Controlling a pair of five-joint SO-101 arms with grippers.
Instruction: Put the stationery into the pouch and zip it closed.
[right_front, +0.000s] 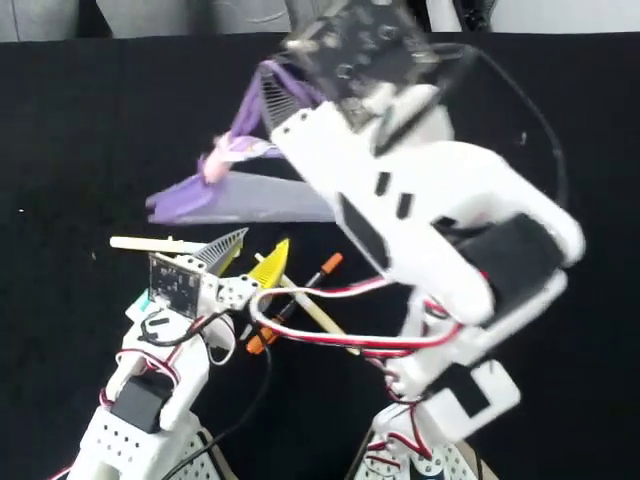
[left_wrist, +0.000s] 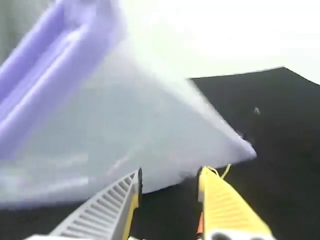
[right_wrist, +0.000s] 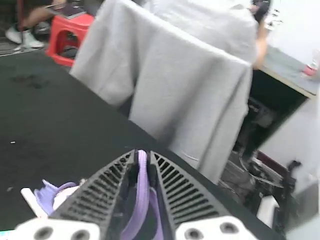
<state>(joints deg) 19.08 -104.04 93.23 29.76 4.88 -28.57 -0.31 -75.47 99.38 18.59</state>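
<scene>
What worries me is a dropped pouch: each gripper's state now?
Left gripper: open, holding nothing.
Right gripper: closed on the pouch.

The left arm (right_front: 150, 390), white plastic with red and black wiring, sits low and reaches forward. Its tool (right_front: 260, 248) is level, with the grey ribbed finger (left_wrist: 107, 210) and the yellow finger (left_wrist: 227, 210) spread well apart. The right arm (right_front: 450, 210), also white, is raised high with its elbow folded. Its black ribbed tool (right_wrist: 142, 156) is pinched together on a purple pouch edge (right_wrist: 140, 200), seemingly right at the fingertips.
</scene>
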